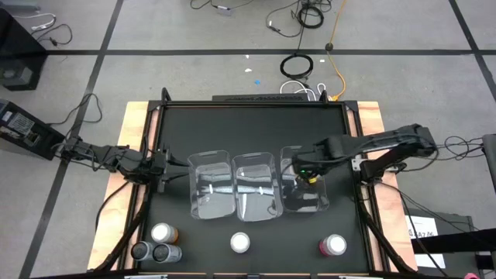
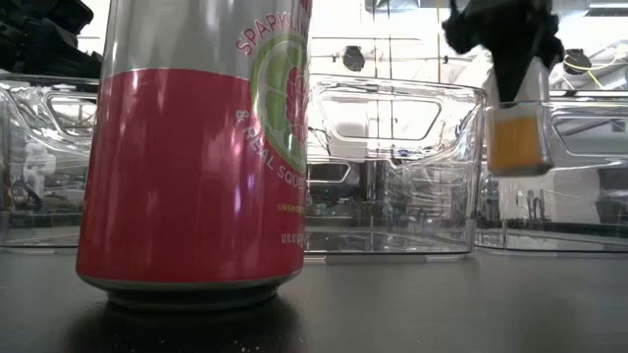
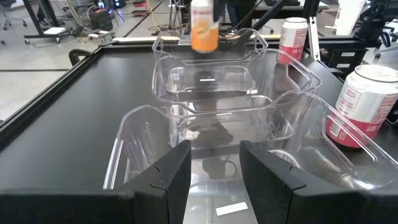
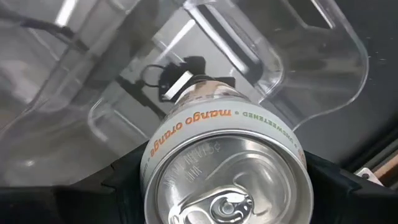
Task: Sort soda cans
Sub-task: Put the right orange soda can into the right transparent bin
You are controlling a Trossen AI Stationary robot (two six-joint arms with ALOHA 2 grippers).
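Three clear bins stand in a row mid-table. My right gripper (image 1: 310, 177) reaches in from the table's right and is shut on an orange can (image 2: 516, 139) over the right bin (image 1: 304, 192); its top reads "mango orange" in the right wrist view (image 4: 225, 180). My left gripper (image 3: 214, 167) waits open, level, just left of the left bin (image 1: 211, 186). Along the near edge stand another orange can (image 1: 161, 232), two silver-grey cans (image 1: 152, 252) and two red-pink cans (image 1: 240, 242) (image 1: 333, 246), each on its base. My right gripper pinches the orange can's upper wall, just under the rim (image 4: 155, 146), between its two fingers (image 4: 124, 177), one on each side. The fingers come from above, pointing down. The can hangs upright below them, lifted clear, its base (image 2: 516, 169) above the right bin's floor.
The middle bin (image 1: 256, 186) and left bin hold no cans. Bare black tabletop lies beyond the bins and between the near cans. The nearest red-pink can (image 2: 196, 147) fills the low view's left. Raised black rails edge the table (image 1: 132, 139).
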